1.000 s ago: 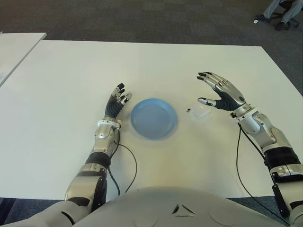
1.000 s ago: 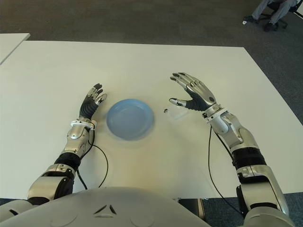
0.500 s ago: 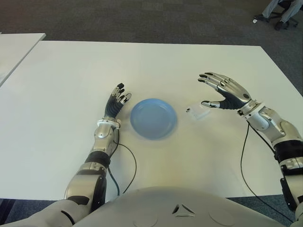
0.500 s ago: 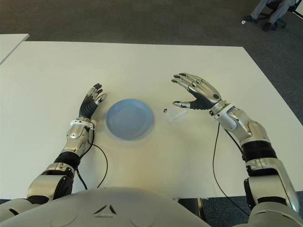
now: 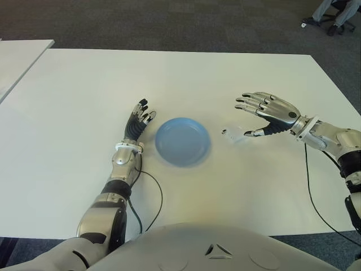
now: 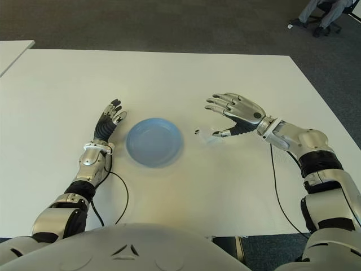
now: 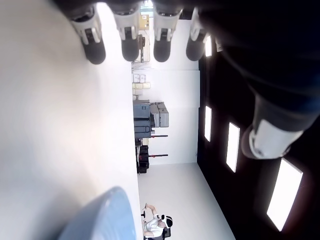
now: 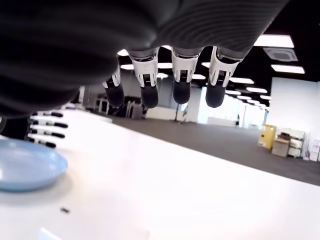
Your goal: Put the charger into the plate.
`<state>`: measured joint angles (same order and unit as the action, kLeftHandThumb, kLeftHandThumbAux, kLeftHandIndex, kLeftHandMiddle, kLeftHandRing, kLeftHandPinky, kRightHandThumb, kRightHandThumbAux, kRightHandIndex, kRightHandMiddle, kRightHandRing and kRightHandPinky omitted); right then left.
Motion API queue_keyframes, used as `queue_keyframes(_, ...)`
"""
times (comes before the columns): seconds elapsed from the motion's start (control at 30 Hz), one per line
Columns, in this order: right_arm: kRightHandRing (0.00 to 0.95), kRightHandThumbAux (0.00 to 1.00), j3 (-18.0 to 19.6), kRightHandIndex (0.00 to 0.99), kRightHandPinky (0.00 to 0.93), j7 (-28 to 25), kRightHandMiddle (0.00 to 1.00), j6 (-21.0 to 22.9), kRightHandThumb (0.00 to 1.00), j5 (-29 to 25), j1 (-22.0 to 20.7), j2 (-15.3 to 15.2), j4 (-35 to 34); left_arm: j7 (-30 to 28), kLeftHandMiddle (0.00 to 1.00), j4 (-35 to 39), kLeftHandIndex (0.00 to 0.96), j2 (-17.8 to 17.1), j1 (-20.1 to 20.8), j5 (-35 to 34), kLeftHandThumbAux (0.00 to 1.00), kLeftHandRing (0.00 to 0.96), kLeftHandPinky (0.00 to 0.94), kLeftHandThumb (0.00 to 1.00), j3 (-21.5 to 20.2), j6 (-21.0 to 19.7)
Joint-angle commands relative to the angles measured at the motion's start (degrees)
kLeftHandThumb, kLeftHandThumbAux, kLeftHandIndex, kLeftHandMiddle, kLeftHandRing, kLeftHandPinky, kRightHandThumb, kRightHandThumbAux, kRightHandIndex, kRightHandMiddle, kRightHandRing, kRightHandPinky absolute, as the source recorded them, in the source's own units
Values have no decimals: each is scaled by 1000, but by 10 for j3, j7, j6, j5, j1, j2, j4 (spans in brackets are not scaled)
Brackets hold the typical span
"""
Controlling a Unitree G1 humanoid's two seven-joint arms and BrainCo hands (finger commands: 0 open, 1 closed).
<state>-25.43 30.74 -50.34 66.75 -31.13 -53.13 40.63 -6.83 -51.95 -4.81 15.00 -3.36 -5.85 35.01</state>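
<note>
The blue plate (image 5: 183,141) lies empty on the white table (image 5: 186,79), in the middle. Just right of it is the small white charger (image 5: 233,136), flat on the table. My right hand (image 5: 243,117) hovers right of the charger, fingers spread and holding nothing, its thumb tip beside the charger's right edge. In the right wrist view its fingertips (image 8: 181,86) hang above the table, with the plate (image 8: 25,170) farther off. My left hand (image 5: 144,113) shows palm-sideways with straight fingers, just left of the plate.
A second white table (image 5: 22,56) stands at the far left. Dark carpet lies beyond the far edge, with a seated person's legs (image 5: 333,11) at the top right. Thin black cables (image 5: 155,197) trail from both arms across the near table.
My right forearm has swung outward to the right and the wrist has turned, bringing the thumb down beside the charger. The charger, plate and left hand have not moved.
</note>
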Motion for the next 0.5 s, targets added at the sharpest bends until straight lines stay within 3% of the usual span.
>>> queue_keyframes(0.03,0,102,-46,0,0,39,0,19,248,47,-32,0,30,-6,7,-20,0,-1,-16,1,535,2,18,0,-1,-16)
queue_keyframes(0.5,0,101,-125,0,0,94,0,47,272,66,-93,34,131,-8,10,-18,0,-3,-18,-1,536,4,19,0,-3,-17)
